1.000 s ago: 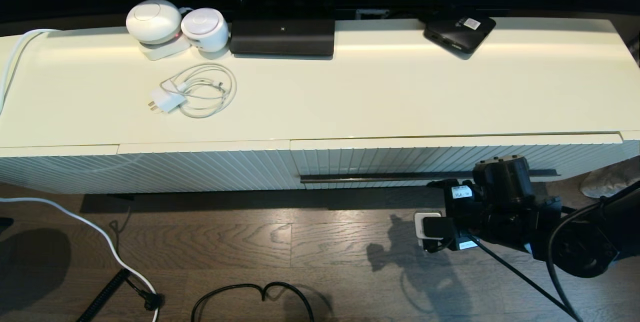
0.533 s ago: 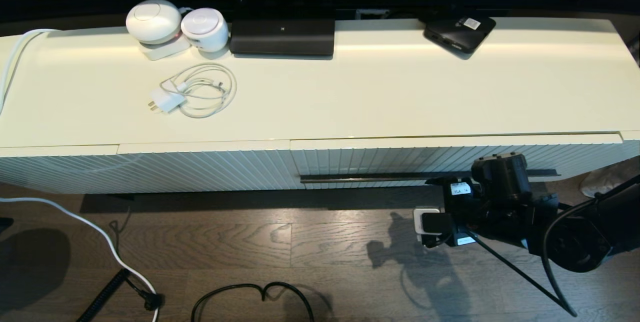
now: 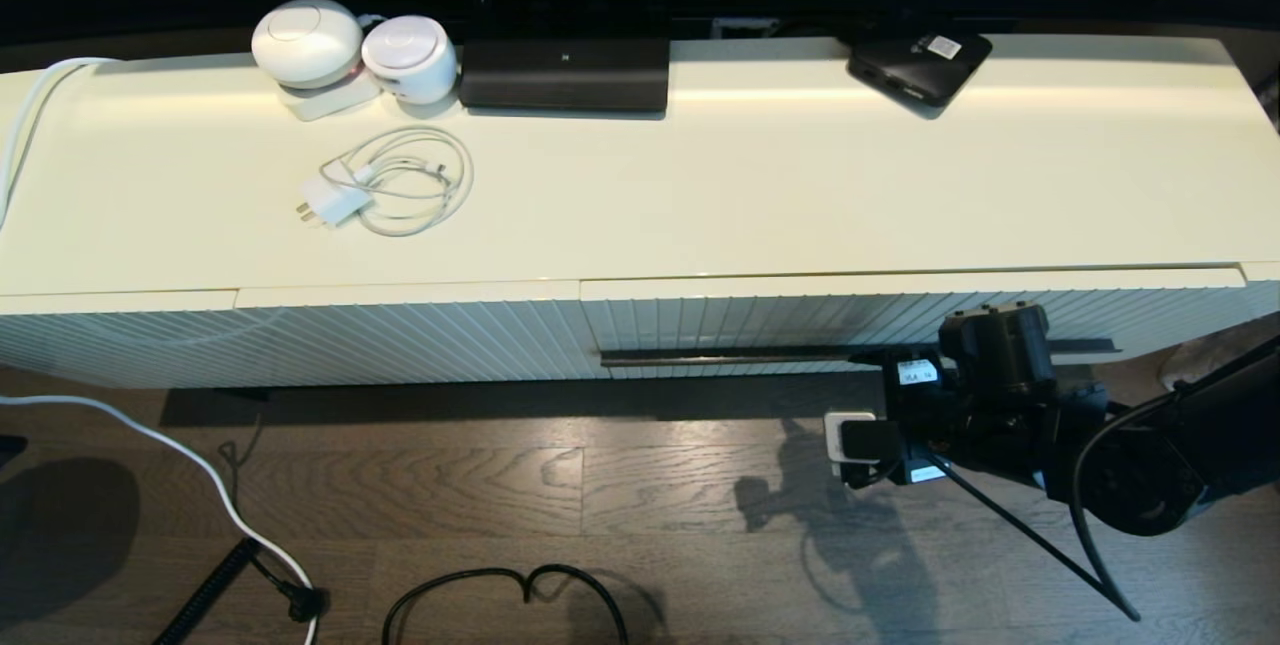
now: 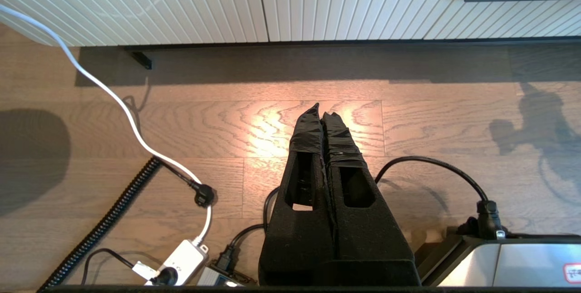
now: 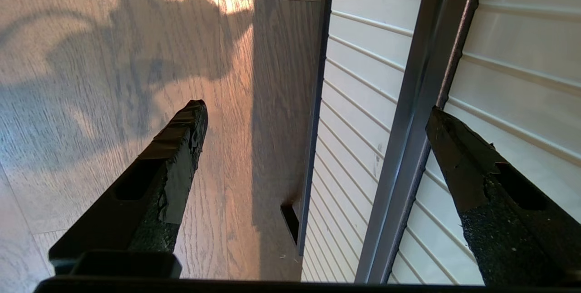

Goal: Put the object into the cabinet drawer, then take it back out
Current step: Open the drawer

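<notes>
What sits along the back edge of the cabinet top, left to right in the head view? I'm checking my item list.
Larger white round device → smaller white round device → long black box → flat black box with a white sticker.

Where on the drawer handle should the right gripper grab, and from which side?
Grip the handle bar near its middle, coming down from above. It is a long thin bar standing off the ribbed drawer front, so one finger can slip behind it. In the right wrist view the open right gripper already has the bar between its fingers. The left gripper is parked, shut, over the floor.
</notes>
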Controlling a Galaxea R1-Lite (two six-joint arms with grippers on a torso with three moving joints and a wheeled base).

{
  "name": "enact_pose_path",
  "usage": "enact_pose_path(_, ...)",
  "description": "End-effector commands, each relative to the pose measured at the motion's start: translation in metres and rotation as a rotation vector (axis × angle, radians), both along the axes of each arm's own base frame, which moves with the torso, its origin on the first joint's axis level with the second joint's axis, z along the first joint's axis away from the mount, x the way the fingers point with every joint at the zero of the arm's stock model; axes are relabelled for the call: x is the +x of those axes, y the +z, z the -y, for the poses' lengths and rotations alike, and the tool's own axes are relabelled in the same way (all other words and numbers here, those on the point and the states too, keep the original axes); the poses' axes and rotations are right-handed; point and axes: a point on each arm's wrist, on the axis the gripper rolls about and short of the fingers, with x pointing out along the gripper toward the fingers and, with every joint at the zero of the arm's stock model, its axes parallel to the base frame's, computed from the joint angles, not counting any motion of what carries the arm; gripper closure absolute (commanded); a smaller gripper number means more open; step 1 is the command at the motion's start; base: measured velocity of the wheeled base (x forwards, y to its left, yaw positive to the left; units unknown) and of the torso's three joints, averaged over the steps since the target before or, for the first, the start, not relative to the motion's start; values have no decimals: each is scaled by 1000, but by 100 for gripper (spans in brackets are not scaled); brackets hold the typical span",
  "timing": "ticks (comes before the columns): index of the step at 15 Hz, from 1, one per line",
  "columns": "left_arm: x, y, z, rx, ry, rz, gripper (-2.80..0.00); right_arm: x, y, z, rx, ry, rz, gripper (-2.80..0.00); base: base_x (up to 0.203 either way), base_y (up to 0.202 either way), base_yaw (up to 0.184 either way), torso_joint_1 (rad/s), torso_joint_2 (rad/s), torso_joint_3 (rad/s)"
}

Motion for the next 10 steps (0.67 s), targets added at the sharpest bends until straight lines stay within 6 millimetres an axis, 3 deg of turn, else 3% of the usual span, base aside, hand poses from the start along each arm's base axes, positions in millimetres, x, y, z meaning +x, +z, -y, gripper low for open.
enact_pose_path(1,0,0,0,0,0,2,0,3,0,-1,-5,2,5,-280,0,0,0,0,0,0)
enact_pose_path(10,0,0,0,0,0,2,0,16,-1,2,2,-1,12,-280,0,0,0,0,0,0)
